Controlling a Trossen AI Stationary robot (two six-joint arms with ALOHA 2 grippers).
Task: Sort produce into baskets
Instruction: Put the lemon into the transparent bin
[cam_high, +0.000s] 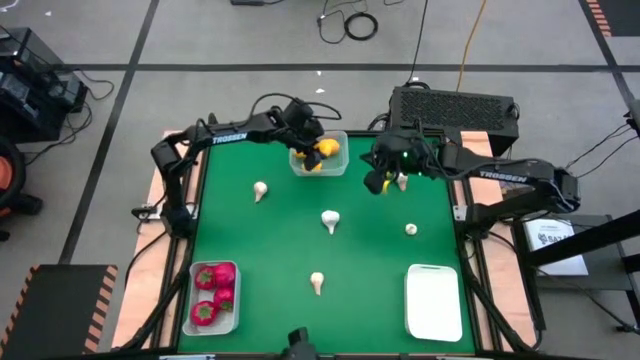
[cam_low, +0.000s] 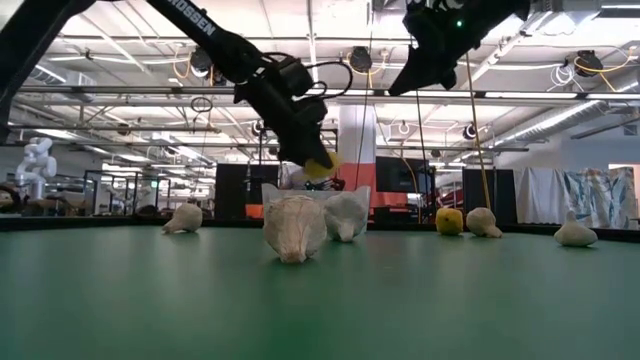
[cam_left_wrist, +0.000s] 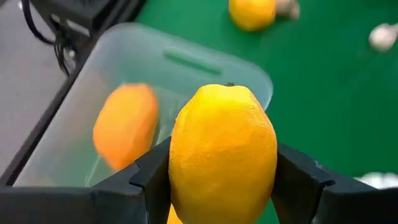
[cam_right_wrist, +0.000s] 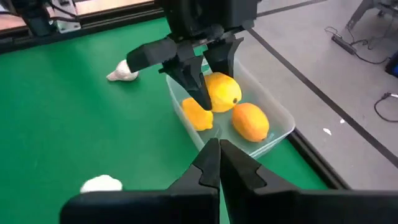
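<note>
My left gripper (cam_high: 316, 149) is shut on a yellow lemon (cam_left_wrist: 224, 149) over the far basket (cam_high: 318, 155). That basket holds two orange-yellow lemons (cam_right_wrist: 250, 121). My right gripper (cam_right_wrist: 219, 155) is shut and empty. It hangs above the table to the right of that basket, over a loose lemon (cam_high: 375, 183) and a whitish garlic bulb. More garlic bulbs lie on the green mat (cam_high: 260, 190) (cam_high: 330, 220) (cam_high: 411, 229) (cam_high: 317, 283). A near-left basket (cam_high: 213, 297) holds red pieces. A near-right basket (cam_high: 434, 300) has nothing in it. My left gripper pinches the lemon's two long sides (cam_left_wrist: 177, 162) between its two fingers (cam_left_wrist: 143, 174). The lemon's long axis runs along the fingers, its tip pointing away from them. The fingers slant down from above. The lemon is lifted clear, just above the far basket (cam_right_wrist: 222, 90).
The far basket stands at the mat's far edge, with the table frame and a black box (cam_high: 455, 105) behind it. The two arms are close together at the far side. The mat's middle and near part hold only scattered garlic bulbs.
</note>
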